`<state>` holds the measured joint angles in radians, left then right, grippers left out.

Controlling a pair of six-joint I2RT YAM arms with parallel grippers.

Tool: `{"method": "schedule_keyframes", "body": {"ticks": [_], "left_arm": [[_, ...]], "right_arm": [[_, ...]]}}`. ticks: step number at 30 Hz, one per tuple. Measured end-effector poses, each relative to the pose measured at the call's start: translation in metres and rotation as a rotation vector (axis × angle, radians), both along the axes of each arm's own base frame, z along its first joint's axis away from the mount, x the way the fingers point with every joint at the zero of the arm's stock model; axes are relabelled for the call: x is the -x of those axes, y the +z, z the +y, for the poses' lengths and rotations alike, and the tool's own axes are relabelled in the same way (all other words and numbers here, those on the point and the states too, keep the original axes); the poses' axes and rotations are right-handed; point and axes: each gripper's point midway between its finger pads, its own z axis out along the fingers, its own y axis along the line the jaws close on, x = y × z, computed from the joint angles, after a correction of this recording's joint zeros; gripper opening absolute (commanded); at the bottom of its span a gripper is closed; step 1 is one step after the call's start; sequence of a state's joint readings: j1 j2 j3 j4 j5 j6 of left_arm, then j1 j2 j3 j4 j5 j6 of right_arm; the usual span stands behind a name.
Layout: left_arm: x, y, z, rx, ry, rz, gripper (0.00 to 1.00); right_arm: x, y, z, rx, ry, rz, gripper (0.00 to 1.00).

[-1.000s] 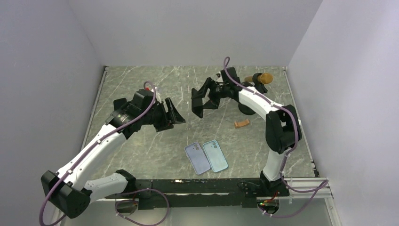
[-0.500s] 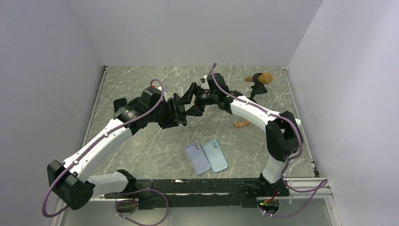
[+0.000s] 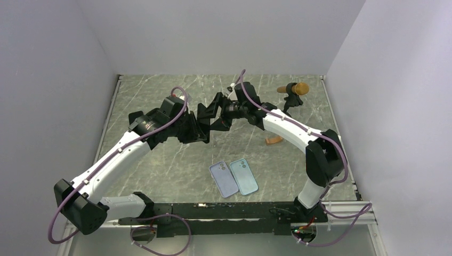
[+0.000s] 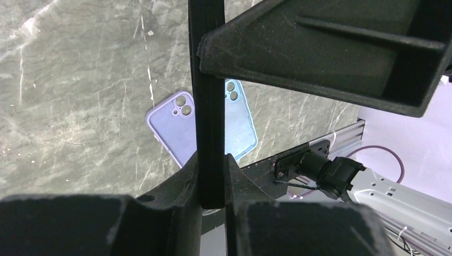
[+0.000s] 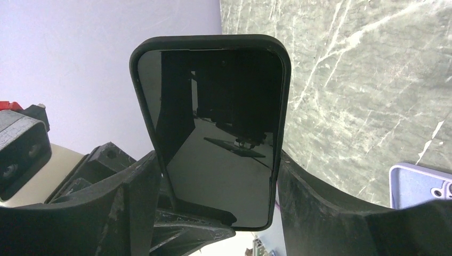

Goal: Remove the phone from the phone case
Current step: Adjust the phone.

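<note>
Black phone (image 5: 213, 133) now btwn both pincers, unlike 1s ago.

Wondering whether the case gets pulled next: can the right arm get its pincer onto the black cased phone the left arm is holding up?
Yes. The black cased phone is held edge-on in the left pincer, above the table, its other end in the right pincer. The right pincer is already closed on it.

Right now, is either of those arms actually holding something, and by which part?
Yes: a black cased phone, held by its lower end, edge-on in the left gripper. The right gripper grips it too.
</note>
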<state>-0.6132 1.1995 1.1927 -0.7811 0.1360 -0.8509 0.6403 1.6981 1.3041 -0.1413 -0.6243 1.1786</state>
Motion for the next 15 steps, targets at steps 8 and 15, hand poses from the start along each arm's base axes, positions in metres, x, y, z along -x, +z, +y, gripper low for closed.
{"method": "schedule_keyframes", "body": {"ticks": [8,15], "left_arm": [[0.0,0.014,-0.007,0.037,-0.07,-0.067,0.0],[0.015,0.054,-0.018,0.216,-0.185,-0.214,0.0]], "right_arm": [[-0.003,0.023,-0.009,0.023,0.099,-0.178,1.0],[0.007,0.056,-0.053,0.037,0.175,-0.427,1.0]]}}
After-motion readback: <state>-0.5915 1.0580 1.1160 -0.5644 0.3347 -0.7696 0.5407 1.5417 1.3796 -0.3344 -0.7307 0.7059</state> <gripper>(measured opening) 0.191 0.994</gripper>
